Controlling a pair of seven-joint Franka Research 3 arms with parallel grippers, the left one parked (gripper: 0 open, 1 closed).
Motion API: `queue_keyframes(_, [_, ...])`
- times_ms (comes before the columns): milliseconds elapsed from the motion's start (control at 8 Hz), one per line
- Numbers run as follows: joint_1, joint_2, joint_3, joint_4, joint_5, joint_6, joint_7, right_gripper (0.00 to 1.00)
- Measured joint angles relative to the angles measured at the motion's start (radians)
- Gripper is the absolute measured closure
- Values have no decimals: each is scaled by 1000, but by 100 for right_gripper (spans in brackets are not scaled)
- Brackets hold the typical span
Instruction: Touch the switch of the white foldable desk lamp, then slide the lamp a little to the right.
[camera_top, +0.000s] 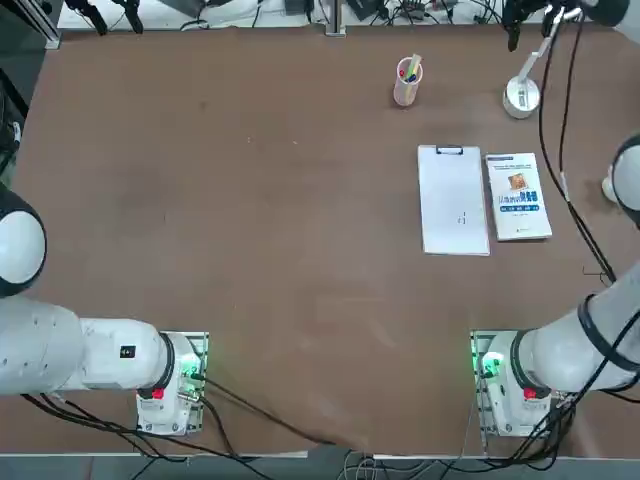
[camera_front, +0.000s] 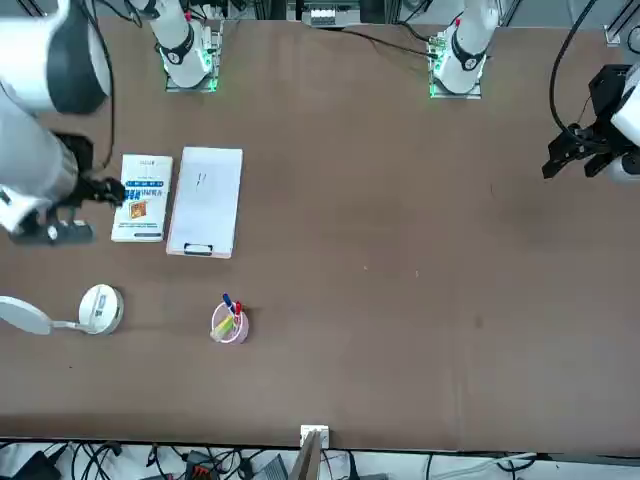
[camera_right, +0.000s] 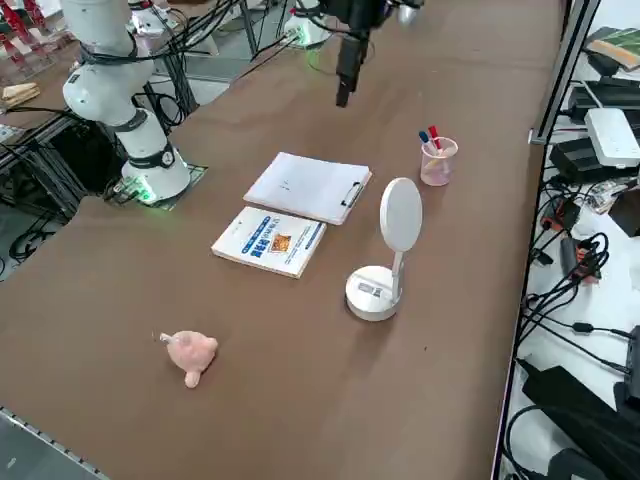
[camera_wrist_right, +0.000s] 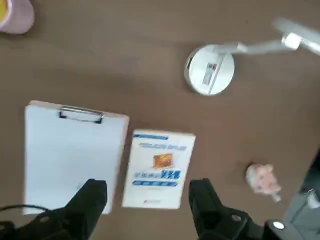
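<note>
Book (camera_top: 517, 196) (face up) right of clipboard (camera_top: 453, 200); cup (camera_top: 407, 82) behind.

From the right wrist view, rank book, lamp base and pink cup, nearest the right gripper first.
From the open right gripper, above the table:
1. Book, right of the clipboard
2. Lamp base, beyond the book
3. Pink cup, left of the lamp

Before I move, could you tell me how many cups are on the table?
1: the pink pen cup, beyond the clipboard from the robot's base.

1 lamp (camera_right: 372, 292), 1 book (camera_right: 269, 241), 1 clipboard (camera_right: 308, 187)
</note>
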Motion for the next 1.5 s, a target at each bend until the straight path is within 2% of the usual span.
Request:
queue_keyframes(375, [18,148,0,50,-182,188,-191,0])
queue_keyframes(625, [7,238,-14,95,-211,277,-378,0])
queue_keyframes(1000, [-8,338,-16,201,-243,285,-659,0])
queue_keyframes(1500, [-2,391,-16,210,-385,274,-931,0])
